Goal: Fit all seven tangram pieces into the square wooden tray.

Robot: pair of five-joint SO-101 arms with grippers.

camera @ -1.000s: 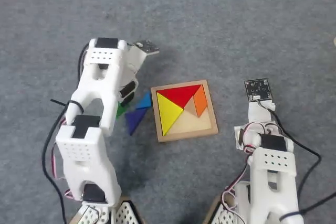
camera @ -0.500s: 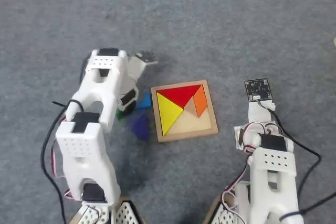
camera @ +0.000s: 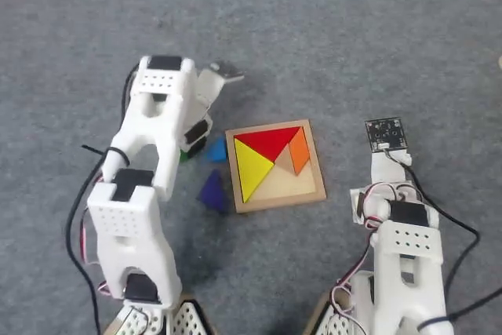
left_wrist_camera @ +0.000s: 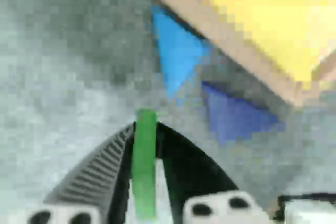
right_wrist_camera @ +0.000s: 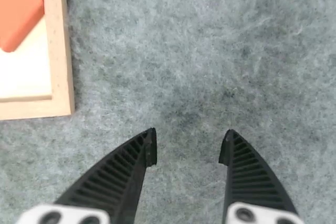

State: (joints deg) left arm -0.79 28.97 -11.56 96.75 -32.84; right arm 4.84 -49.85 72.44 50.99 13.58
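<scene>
Wooden tray [camera: 318,162], square, lying on the grey table [camera: 376,52] between the two arms. Inside it are a red triangle [camera: 268,142] along the far edge, a yellow triangle [camera: 249,169] on the side towards the left arm, and an orange piece [camera: 300,151] on the opposite side; the rest of the floor is bare wood.

Outside it, on the left arm's side, a light blue triangle [camera: 216,150] lies just beside the rim. A dark blue triangle [camera: 212,191] lies nearer the arm bases, close to the tray's corner.

A thin green piece [left_wrist_camera: 144,166] stands on edge, clamped between the closed fingers of the left pincer [left_wrist_camera: 146,124], short of the two blue pieces. I cannot tell its shape. The right pincer [right_wrist_camera: 188,145] hangs over bare table beside the tray's near corner, jaws spread wide, holding nothing.

As I read it, three pieces are seated and the step in hand is carrying the green piece in. I would lift it clear of the rim and the loose blue pieces and cross to the bare wood. There I would turn the wrist until its edges run along its neighbours, lower it flat, and release only once it rests.
</scene>
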